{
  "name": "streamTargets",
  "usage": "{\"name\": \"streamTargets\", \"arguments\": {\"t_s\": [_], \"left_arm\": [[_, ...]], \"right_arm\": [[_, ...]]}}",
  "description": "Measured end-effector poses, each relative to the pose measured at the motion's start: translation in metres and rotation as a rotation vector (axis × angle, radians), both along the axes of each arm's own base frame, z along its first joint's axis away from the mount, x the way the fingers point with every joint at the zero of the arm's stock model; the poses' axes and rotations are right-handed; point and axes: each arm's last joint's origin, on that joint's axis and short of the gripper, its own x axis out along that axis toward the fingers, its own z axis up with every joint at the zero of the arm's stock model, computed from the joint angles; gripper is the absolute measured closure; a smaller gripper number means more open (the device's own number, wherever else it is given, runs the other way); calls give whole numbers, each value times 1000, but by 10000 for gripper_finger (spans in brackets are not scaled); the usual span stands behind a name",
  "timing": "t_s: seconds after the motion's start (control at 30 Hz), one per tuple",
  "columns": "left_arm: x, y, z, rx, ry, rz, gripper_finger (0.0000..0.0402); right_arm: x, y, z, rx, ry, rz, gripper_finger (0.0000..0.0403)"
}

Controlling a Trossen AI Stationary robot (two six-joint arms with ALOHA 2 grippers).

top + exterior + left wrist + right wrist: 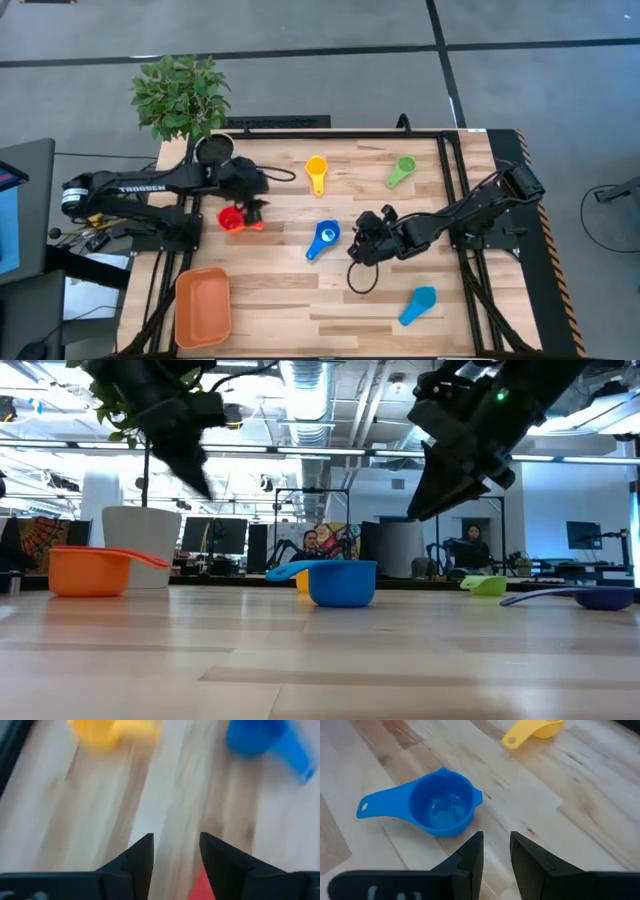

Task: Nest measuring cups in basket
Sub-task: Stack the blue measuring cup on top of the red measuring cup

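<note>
The orange basket [204,306] sits empty at the tabletop's near left corner, with the measuring cups scattered well away from it. The left gripper [250,207] hangs just above the red cup [231,219] near the left edge, fingers apart and holding nothing. The right gripper [364,236], fingers slightly parted, hovers beside the blue cup [323,238] at mid-table. To grasp well, each should probably straddle a cup's rim or handle squarely before closing, then lift clear before carrying it to the basket.

Red cup [202,887] (under the left tool [176,851]) mostly visible.
</note>
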Motion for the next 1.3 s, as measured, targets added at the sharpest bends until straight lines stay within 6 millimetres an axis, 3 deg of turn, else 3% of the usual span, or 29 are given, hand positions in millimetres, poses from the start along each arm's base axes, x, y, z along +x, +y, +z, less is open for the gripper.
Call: {"name": "streamTargets", "arguments": {"t_s": [0.13, 0.37, 0.5, 0.7, 0.87, 1.03, 1.3], "left_arm": [[24, -8, -8, 38, -134, -79, 261], [68, -14, -40, 39, -189, -130, 262], [90, -16, -58, 21, -198, -167, 262], [123, -13, -61, 60, -192, -213, 262], [151, -12, -60, 41, -195, -271, 262], [164, -12, -73, 9, -116, -294, 262], [164, -12, -82, 1, -40, -282, 268]], "right_arm": [[0, 5, 10, -16, 36, 13, 284], [1, 9, 20, -41, 28, 5, 284], [-11, 7, 17, -103, 14, -145, 284], [-45, 11, 23, -128, 33, -295, 284], [-49, 16, 24, -107, 16, -295, 284], [-51, 23, 21, -97, 10, -281, 284], [-56, 35, 21, -64, -46, -277, 284]]}}
